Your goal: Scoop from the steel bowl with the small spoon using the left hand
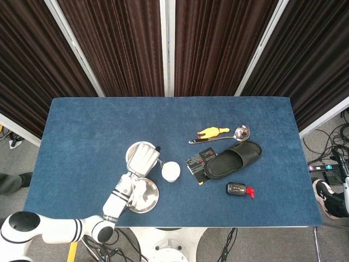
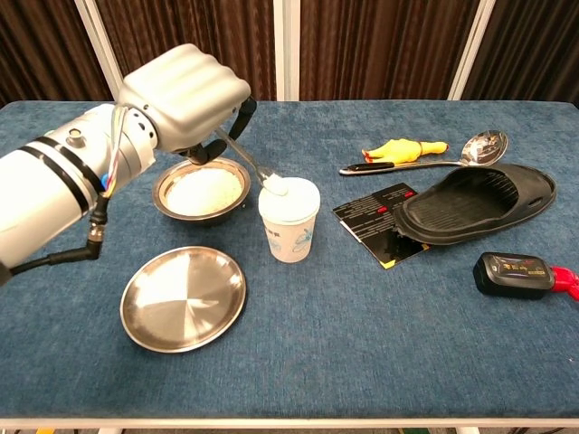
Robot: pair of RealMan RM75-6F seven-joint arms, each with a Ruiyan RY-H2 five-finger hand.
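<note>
On the blue felt-covered table (image 2: pixel 380 344), the left hand (image 2: pixel 185 90) grips the small metal spoon (image 2: pixel 249 163), its white heap poised over the white paper cup (image 2: pixel 289 220) beside the round steel bowl (image 2: pixel 201 191), so scooping looks done, tipping remains.

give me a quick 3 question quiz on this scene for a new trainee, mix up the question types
1. True or false: the left hand holds the small spoon.
2. The spoon's loaded tip is over: A) the steel bowl B) the paper cup C) the empty steel plate.
3. Which yellow item lies beside the ladle?

Key: 1 true. 2 B. 3 the rubber chicken.
</note>
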